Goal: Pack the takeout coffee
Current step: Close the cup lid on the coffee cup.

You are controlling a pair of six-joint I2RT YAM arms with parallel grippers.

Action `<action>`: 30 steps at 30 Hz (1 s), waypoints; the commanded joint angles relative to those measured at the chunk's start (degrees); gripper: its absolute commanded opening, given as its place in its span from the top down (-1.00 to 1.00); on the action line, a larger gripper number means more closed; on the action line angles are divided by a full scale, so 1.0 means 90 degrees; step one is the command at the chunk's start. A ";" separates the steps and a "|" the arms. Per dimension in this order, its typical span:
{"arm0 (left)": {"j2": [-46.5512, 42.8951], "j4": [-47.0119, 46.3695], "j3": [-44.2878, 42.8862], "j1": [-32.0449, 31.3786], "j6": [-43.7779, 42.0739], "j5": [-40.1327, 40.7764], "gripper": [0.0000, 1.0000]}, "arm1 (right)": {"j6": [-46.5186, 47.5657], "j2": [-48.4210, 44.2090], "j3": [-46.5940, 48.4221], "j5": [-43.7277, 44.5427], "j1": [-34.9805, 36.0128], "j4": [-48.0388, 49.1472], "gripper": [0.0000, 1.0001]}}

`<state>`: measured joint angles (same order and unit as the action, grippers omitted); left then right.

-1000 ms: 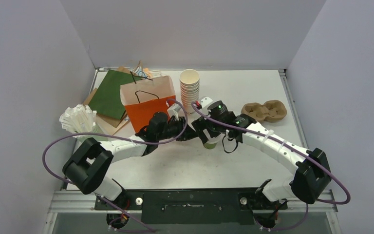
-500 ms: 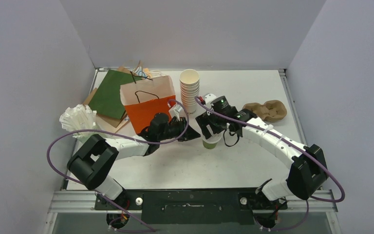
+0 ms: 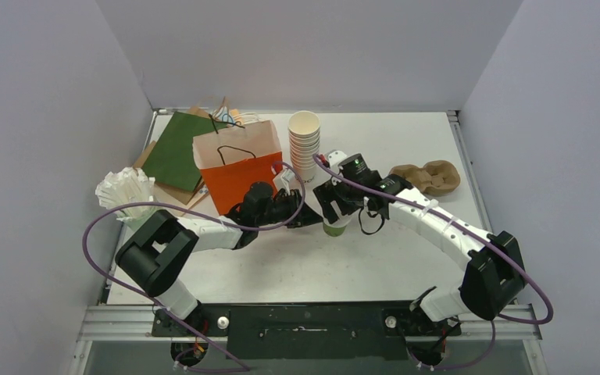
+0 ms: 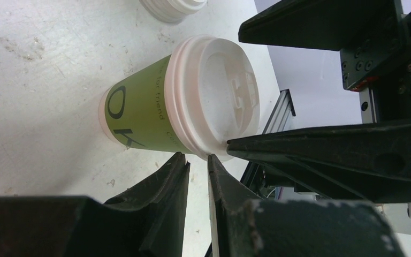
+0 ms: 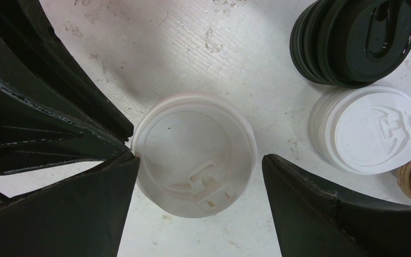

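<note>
Right pincer (image 5: pixel 198 176) straddles coffee cup (image 5: pixel 194 152); lid stacks (image 5: pixel 365 128) beside.

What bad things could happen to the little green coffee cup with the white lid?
1. The right gripper straddles the green paper cup with a white plastic lid, one finger touching the lid's rim, the other apart. Closing unevenly might tip it.
2. The nearly shut left gripper sits right beside the cup; the two grippers could bump.
3. The stack of black plastic lids and stack of white plastic lids stand close by; a wide swing may topple them.
</note>
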<state>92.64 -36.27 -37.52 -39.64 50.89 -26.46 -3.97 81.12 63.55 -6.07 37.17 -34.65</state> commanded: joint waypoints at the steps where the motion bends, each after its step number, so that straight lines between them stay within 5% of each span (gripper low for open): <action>1: 0.0029 -0.0615 -0.0071 -0.0005 0.0163 -0.0194 0.63 | -0.0190 -0.0181 0.0111 0.0015 -0.0144 0.0143 -0.74; 14: 0.0104 -0.0830 0.0053 -0.0153 0.0353 -0.0127 0.53 | -0.0434 -0.0412 -0.0022 -0.0108 -0.0493 0.0178 -0.75; 25: 0.0212 -0.0776 -0.0021 -0.0147 0.0325 -0.0043 0.74 | -0.0566 -0.0303 -0.0186 -0.0478 -0.0556 0.0454 -0.19; 30: 0.0340 -0.0639 -0.0221 -0.0051 0.0195 -0.0077 0.84 | -0.0640 -0.0438 -0.0241 -0.0562 -0.0562 0.0332 -0.12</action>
<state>94.50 -40.40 -37.01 -41.01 53.89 -27.05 -8.51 79.57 61.93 -9.96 32.53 -32.93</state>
